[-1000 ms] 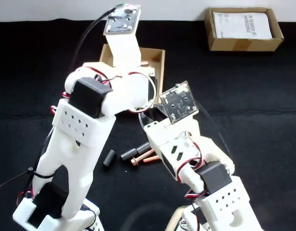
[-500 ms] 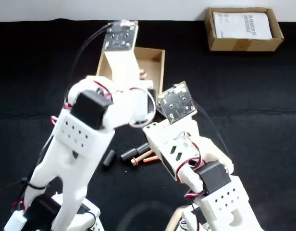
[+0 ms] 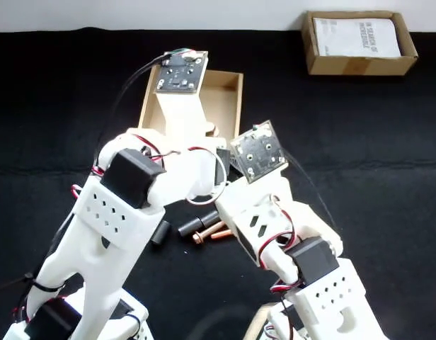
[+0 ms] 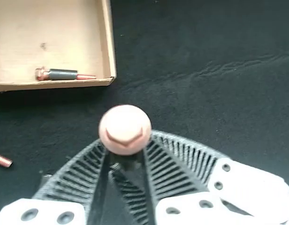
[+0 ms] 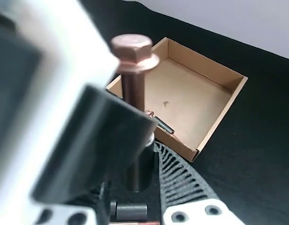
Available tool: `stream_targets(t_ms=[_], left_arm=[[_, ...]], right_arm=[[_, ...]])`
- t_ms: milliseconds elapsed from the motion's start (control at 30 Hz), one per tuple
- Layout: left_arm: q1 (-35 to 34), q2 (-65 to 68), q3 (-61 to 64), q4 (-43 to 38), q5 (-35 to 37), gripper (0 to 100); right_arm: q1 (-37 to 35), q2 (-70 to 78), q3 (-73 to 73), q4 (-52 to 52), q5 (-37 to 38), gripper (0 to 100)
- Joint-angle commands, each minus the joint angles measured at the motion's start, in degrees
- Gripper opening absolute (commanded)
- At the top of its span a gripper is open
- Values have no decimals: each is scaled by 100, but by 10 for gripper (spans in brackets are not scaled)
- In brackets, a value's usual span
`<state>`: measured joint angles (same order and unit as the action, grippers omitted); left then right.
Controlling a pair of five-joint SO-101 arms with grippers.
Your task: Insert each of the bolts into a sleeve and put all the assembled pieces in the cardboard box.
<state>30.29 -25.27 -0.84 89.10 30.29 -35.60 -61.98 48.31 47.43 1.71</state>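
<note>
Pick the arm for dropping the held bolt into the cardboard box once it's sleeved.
Right, probably. The right gripper is shut on the sleeved bolt, and its wrist view has the cardboard box close ahead, one assembled piece already inside. The left arm sits about as near the box, but its gripper is opening.

the table (image 3: 388, 212) is covered in black cloth, with a white strip of wall (image 3: 62, 14) behind it. the cardboard box (image 3: 228, 88) is plain tan. a second box (image 3: 311, 57) is the same tan and holds a white sheet (image 3: 356, 37) with dark print. the left arm (image 3: 112, 234) and the right arm (image 3: 331, 297) are white, with black motor blocks and red, black and white wires. the left gripper (image 4: 125, 152) has black fingers (image 4: 172, 154) patterned with fine ribs, and the bolt (image 4: 125, 129) between them is pinkish copper. the loose bolts (image 3: 212, 233) are copper, and the sleeves (image 3: 160, 232) are dark grey to black. the assembled piece (image 4: 62, 74) in the cardboard box is copper at both ends and dark grey in the middle.
</note>
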Motion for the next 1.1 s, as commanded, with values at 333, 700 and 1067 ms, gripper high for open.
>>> stream_targets(t_ms=[333, 700, 1067], left_arm=[[110, -813, -22, 571, -35, 350], [-57, -2580, 4, 571, -1037, 246], [-1121, -3776, 31, 563, -2075, 40]], right_arm=[[268, -4, -505, -92, -35, 8], [277, 13, -646, -110, -9, 8], [277, 1314, -1886, -101, -9, 8]])
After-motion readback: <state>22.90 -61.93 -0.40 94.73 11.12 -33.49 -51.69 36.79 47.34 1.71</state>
